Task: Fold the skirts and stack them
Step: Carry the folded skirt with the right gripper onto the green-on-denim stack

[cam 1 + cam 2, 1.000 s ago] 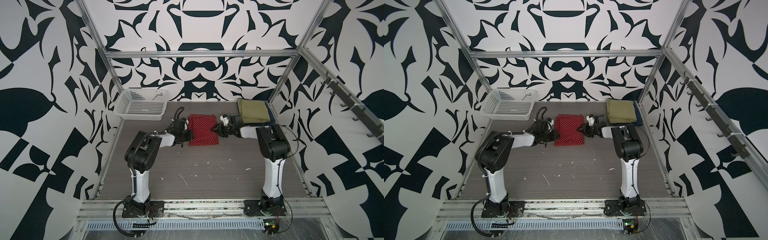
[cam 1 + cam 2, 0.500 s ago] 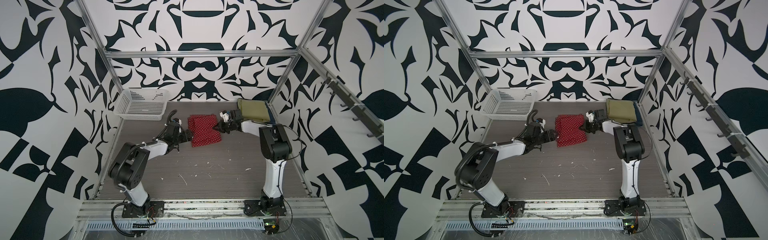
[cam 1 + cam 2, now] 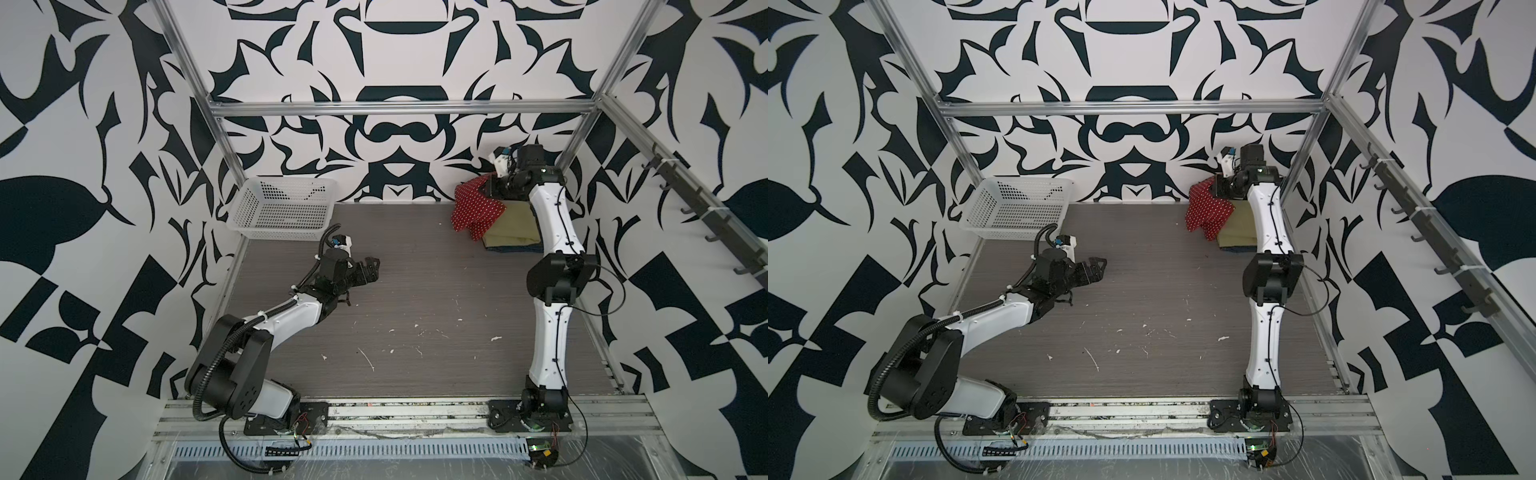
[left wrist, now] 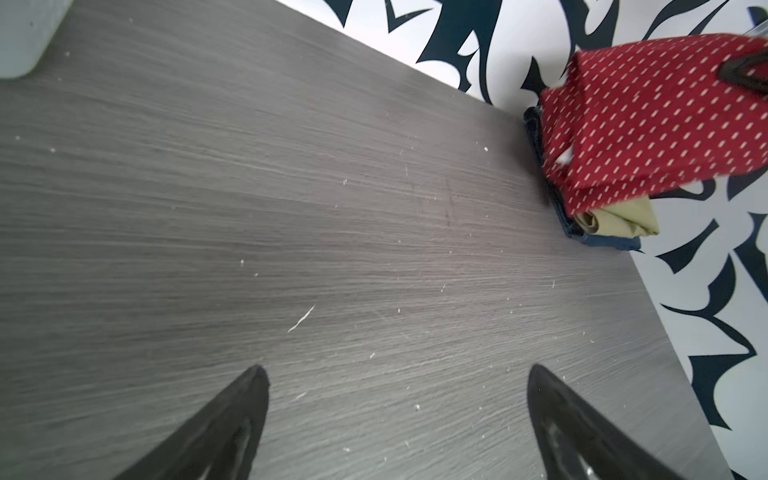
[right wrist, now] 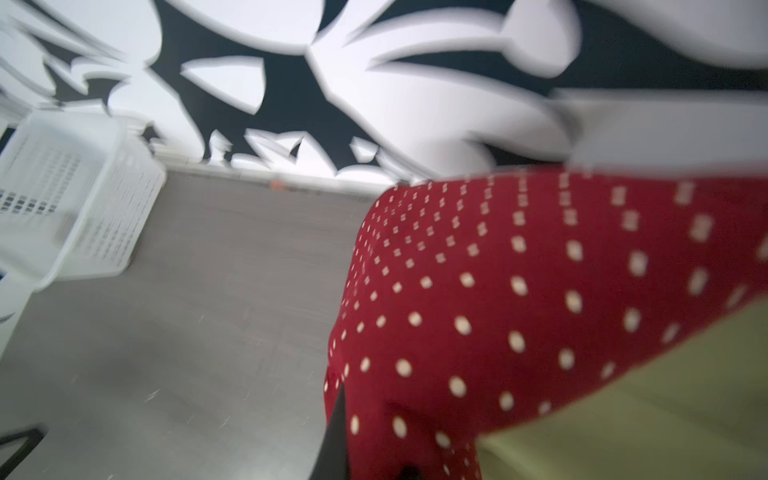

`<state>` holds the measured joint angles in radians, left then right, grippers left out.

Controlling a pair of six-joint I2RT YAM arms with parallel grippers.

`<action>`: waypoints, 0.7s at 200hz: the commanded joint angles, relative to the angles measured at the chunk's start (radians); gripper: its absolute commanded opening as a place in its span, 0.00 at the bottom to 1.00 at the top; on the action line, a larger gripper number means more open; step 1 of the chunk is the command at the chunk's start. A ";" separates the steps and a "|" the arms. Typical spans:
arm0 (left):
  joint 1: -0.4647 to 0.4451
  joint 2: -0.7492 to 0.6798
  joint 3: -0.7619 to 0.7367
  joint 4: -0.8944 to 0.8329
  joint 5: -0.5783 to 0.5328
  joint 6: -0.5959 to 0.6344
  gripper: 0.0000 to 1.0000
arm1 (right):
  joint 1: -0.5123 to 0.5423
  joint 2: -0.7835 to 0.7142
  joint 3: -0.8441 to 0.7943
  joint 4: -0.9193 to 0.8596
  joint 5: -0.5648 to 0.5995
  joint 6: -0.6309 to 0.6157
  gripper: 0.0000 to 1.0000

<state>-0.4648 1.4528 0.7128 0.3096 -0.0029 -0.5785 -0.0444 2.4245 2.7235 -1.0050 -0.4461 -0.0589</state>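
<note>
**A:** What is new on our left side?

**B:** Our left claw (image 3: 371, 268) has let go. It has pulled back near the white basket (image 3: 282, 216), over the bare table (image 3: 415, 291). Its fingers are spread wide, with nothing between them.

**A:** So where did the red skirt (image 3: 476, 208) go?

**B:** A moment ago we held it with both claws at the middle of the table. Now it is up in the air at the far right corner. It hangs over the green skirt (image 3: 513, 230), which lies folded on the blue skirt (image 4: 598, 241).

**A:** Who holds it?

**B:** Only our right claw (image 3: 495, 188). It is pressed together, pinching the top edge of the red skirt.

**A:** Is it on the pile yet?

**B:** Not quite. Part of it hangs down past the side of the pile, toward the table.

**A:** What does that mean for us?

**B:** We think this is the last skirt. We still need to lay it flat on top, and the fold may slip open while it dangles.
</note>
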 commanded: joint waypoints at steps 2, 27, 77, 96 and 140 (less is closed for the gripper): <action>0.000 0.010 -0.001 0.005 -0.004 0.011 0.99 | -0.003 0.059 0.152 -0.166 -0.005 -0.124 0.00; -0.001 0.012 0.012 -0.026 0.001 0.023 0.99 | -0.027 -0.006 0.019 -0.031 -0.006 -0.163 0.00; -0.001 0.012 0.033 -0.062 0.003 0.046 0.99 | -0.054 0.059 0.123 -0.087 -0.050 -0.302 0.00; -0.001 0.018 0.046 -0.075 0.011 0.046 0.99 | -0.079 0.049 0.101 -0.077 -0.031 -0.340 0.00; 0.000 0.035 0.068 -0.092 0.020 0.056 1.00 | -0.130 0.041 0.108 -0.069 -0.016 -0.414 0.00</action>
<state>-0.4648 1.4704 0.7437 0.2440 0.0044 -0.5404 -0.1421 2.5084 2.7949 -1.0992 -0.4664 -0.3923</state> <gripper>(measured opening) 0.995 0.074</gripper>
